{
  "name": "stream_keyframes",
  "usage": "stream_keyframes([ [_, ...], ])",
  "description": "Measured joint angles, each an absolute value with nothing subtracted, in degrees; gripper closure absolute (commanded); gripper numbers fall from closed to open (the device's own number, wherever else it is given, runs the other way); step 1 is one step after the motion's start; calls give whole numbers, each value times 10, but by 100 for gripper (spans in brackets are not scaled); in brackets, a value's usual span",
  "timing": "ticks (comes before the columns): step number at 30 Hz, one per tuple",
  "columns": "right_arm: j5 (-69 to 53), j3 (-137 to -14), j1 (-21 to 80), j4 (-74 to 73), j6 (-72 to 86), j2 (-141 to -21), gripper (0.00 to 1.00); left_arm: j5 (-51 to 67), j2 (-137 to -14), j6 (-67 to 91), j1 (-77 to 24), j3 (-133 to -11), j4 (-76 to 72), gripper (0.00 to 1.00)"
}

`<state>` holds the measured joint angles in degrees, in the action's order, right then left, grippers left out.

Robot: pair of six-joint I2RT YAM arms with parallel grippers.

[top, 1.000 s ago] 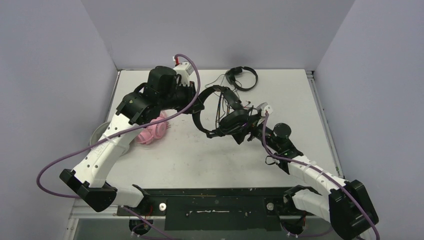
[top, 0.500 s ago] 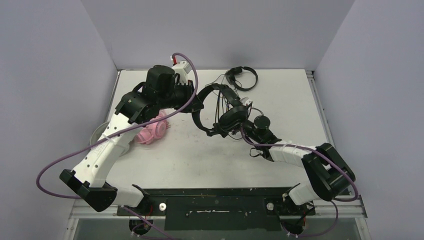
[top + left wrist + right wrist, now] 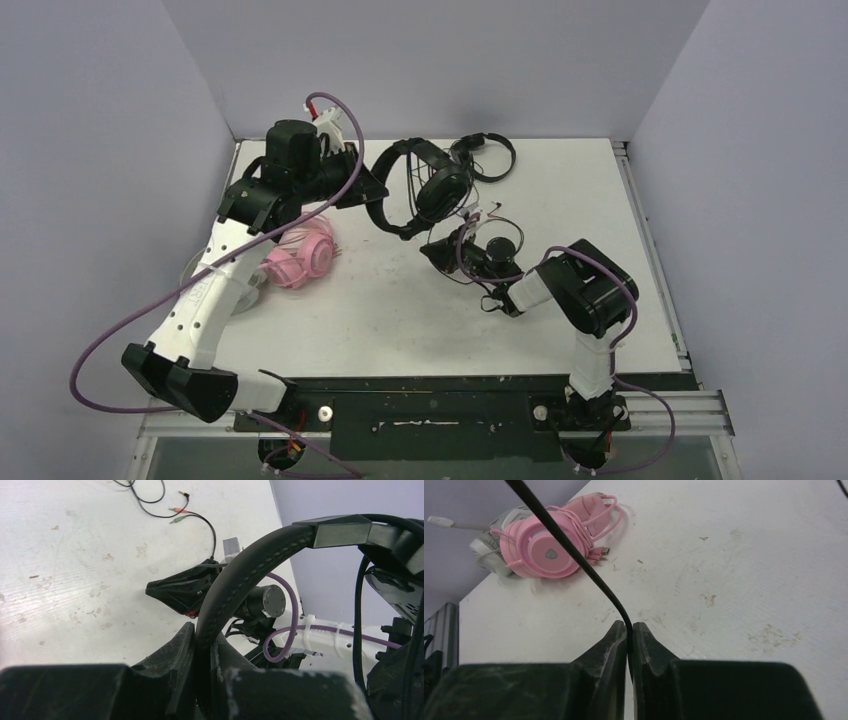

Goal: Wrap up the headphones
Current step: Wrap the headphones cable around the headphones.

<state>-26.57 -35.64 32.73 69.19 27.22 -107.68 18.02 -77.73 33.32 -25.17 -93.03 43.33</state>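
Note:
My left gripper is shut on the padded headband of black headphones, holding them above the table's back middle. Their thin black cable runs down into my right gripper, which is shut on it just above the table. In the top view the right gripper sits below and in front of the hanging ear cup. Pink headphones with a wound pink cable lie at the left. A white-grey headset lies to the left of them, partly hidden. A smaller black headset rests at the back edge.
Loose cable ends with coloured plugs lie on the white table. Grey walls close in the back and both sides. The right arm's elbow is folded over the table's right middle.
The right gripper moved left toward the table's middle and closed from wide open onto the black cable. The left arm swung back and left, carrying the black headphones with it.

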Motion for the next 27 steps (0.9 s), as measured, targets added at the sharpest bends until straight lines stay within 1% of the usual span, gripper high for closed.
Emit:
stream_keyframes([
  [3, -275, -359, 340, 712, 295, -1096, 100, 189, -779, 333, -220, -915, 431, 100],
  [6, -274, -347, 366, 726, 304, -1090, 100, 194, -779, 332, -180, -901, 424, 100],
  [11, -273, -291, 413, 716, 316, -1032, 100, 189, -781, 330, -130, -868, 409, 100],
  [13, -268, -281, 438, 683, 316, -992, 100, 174, -784, 328, -120, -860, 409, 100],
  [15, -257, -285, 483, 628, 306, -940, 100, 150, -787, 329, -112, -852, 409, 100],
  [20, -268, -327, 589, 521, 290, -849, 100, 74, -786, 327, -102, -810, 406, 100],
  [27, -280, -376, 597, 393, 289, -780, 100, 1, -778, 305, -100, -703, 401, 100],
])
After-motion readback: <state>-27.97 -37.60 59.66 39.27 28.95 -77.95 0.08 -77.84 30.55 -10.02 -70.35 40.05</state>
